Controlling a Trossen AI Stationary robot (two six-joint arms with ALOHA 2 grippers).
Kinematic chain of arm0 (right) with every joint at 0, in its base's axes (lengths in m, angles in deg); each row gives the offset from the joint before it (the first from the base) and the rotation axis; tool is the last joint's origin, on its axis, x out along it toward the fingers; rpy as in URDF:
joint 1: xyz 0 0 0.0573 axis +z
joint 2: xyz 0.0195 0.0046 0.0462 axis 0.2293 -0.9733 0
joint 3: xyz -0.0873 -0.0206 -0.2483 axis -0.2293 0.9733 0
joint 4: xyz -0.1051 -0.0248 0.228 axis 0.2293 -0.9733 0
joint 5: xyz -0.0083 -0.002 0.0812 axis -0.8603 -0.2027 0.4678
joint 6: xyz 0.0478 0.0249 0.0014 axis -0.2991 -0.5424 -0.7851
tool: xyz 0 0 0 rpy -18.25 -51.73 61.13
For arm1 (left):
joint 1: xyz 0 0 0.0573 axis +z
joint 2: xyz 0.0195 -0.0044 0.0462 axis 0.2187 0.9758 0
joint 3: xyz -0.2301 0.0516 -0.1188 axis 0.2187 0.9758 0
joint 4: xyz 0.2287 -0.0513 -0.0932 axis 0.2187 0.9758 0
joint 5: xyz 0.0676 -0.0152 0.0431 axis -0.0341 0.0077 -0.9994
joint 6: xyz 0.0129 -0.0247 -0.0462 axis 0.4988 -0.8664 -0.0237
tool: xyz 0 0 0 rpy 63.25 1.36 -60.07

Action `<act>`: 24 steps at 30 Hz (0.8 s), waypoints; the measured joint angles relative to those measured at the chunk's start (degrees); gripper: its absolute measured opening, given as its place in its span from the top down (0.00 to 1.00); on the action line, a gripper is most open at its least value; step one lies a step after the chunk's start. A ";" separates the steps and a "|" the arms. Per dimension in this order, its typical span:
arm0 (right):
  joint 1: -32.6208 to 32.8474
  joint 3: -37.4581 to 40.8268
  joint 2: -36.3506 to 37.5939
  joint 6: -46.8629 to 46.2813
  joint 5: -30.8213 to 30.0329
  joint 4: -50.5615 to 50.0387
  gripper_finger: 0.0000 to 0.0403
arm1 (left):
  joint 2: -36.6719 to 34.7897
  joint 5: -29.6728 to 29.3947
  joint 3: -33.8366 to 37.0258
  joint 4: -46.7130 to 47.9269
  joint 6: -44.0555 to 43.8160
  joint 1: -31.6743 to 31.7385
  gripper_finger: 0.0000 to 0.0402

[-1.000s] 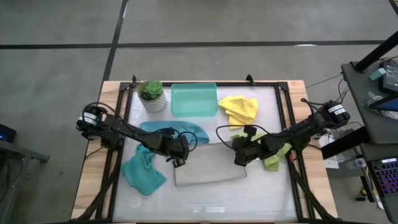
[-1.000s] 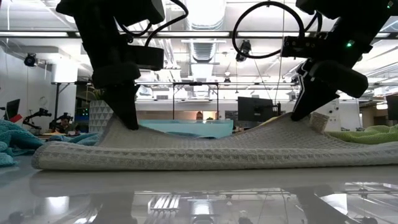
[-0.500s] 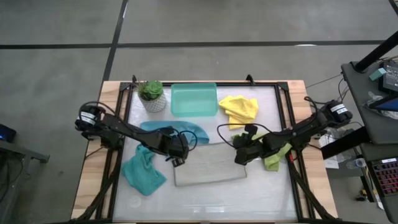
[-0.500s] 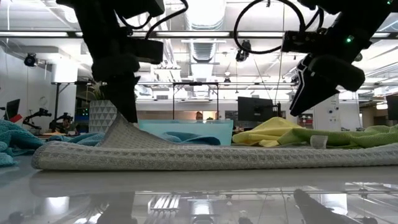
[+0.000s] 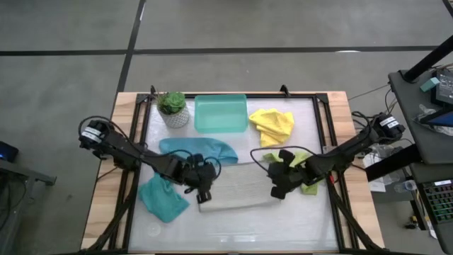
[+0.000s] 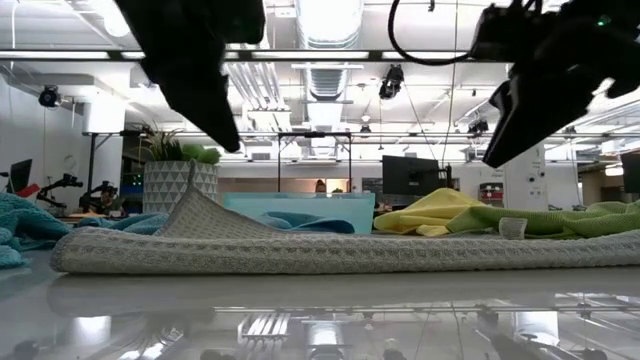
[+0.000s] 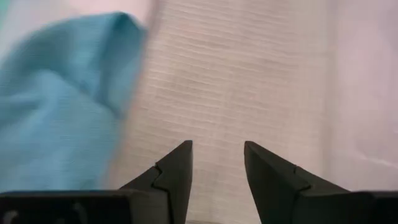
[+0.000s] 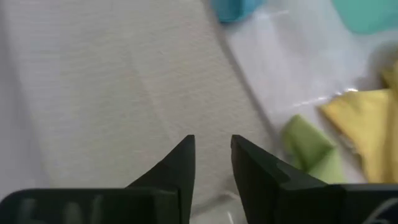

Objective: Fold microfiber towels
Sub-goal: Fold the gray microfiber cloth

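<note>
A light grey towel [image 5: 238, 189] lies folded at the table's middle; in the low view its left far corner [image 6: 193, 203] stands up in a peak. My left gripper [image 7: 217, 155] hovers open above the towel's left end. Above its right end my right gripper [image 8: 212, 149] also hovers open. One teal towel [image 5: 199, 148] lies flat behind the grey one, and another [image 5: 163, 198] lies crumpled to its left. A lime green towel [image 5: 309, 176] and a yellow one [image 5: 272, 124] lie to the right.
A teal tray [image 5: 221, 113] and a potted plant [image 5: 173, 108] stand at the far side. A black frame [image 5: 322, 127] borders the white table top. Bare table lies in front of the grey towel.
Both grippers have opened and let go of the grey towel's far edge, then risen clear of it and drawn slightly toward the near edge. The towel's right part has dropped flat; its left corner stays peaked.
</note>
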 joint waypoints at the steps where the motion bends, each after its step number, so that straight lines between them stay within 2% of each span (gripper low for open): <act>1: 1.01 0.12 -0.03 -0.06 0.06 0.23 0.79 | 0.44 0.47 0.06 -0.89 -0.16 -0.95 0.68; 10: 9.11 0.36 -1.56 -3.77 1.24 7.35 0.92 | 5.99 1.12 0.41 -10.84 -0.27 -7.32 0.68; 14: 11.48 0.38 -4.68 -5.25 0.98 10.16 0.97 | 9.23 1.66 0.41 -11.57 -2.78 -8.13 0.68; 20: 12.57 0.38 -11.24 -8.77 1.48 11.37 0.98 | 12.92 3.54 0.45 -11.53 -4.93 -8.52 0.68; 24: 12.65 0.38 -14.53 -10.46 6.01 11.15 0.98 | 14.58 7.91 0.43 -11.60 -7.46 -8.71 0.68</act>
